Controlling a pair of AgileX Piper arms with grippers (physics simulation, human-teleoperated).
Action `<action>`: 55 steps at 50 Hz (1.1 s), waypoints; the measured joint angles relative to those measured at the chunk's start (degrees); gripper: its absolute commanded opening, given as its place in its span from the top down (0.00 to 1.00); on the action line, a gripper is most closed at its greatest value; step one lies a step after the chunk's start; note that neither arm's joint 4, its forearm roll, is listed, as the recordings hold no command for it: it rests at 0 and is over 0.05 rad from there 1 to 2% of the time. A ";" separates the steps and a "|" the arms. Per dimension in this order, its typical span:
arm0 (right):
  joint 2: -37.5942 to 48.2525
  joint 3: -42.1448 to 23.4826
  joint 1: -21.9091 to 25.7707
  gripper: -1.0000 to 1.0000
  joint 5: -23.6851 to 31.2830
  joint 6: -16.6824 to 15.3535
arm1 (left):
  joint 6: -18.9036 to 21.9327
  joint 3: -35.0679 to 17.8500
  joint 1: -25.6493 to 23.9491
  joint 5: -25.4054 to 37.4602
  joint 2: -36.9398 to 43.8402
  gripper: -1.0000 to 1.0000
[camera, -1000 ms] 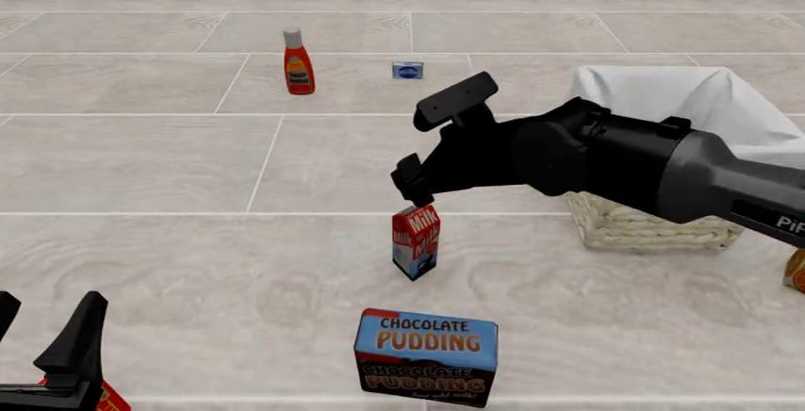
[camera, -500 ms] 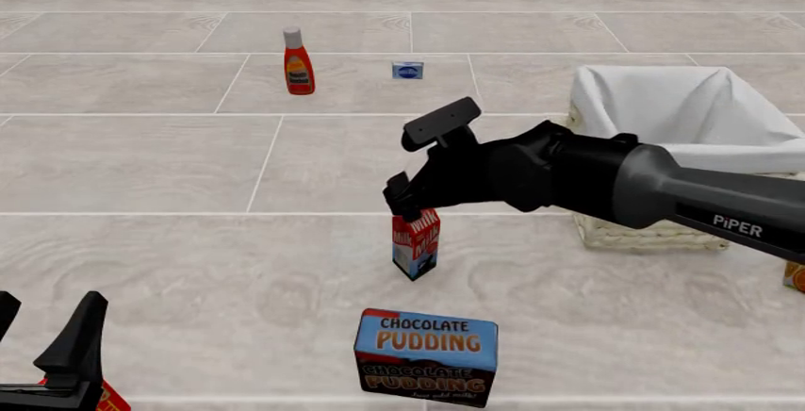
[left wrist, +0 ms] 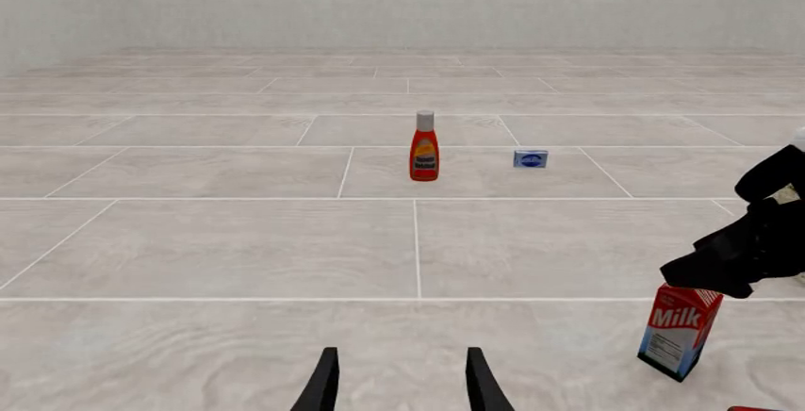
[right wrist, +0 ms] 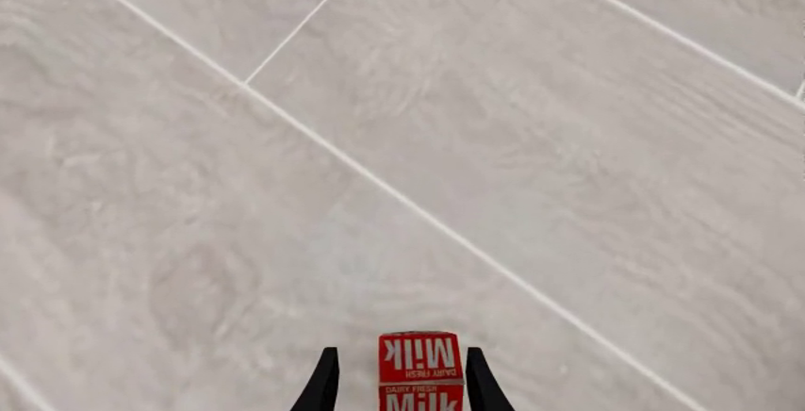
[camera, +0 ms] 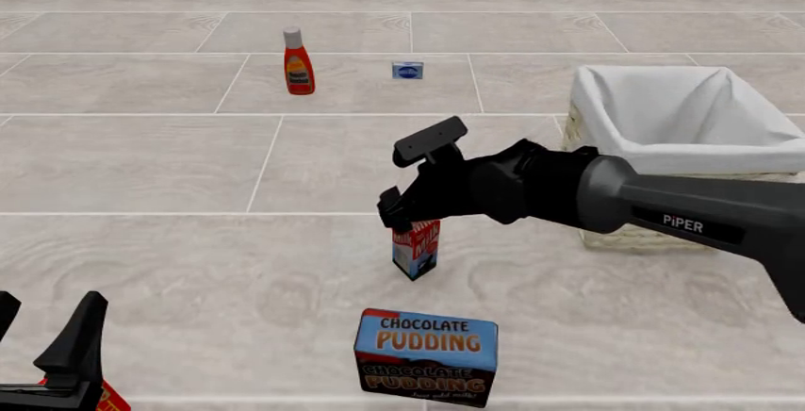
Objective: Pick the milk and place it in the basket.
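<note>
**End effector straddling the milk**

The right end effector [right wrist: 398, 385] is hanging over the milk [camera: 416, 249], its fingers spread to either side of the carton's top with slim gaps showing — placed, I judge, for a squeeze on the side faces. The milk is standing upright on the desk [camera: 188, 270], left of the basket [camera: 685, 138] and behind the pudding box [camera: 427, 356]. Bare desk is lying between carton and basket, so a lift and a rightward carry over the cloth rim is looking unobstructed. The left end effector [left wrist: 398, 383] is sitting open and idle — well apart, near the front edge.
</note>
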 measured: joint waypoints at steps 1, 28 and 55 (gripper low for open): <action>0.10 -0.04 -0.03 0.00 -0.16 0.14 | 0.00 0.00 0.00 0.00 0.00 0.00; 2.83 1.19 -0.29 1.00 -2.81 1.15 | 0.00 0.00 0.00 0.00 0.00 0.00; 1.35 2.25 -0.65 1.00 -1.78 -0.72 | 0.00 0.00 0.00 0.00 0.00 0.00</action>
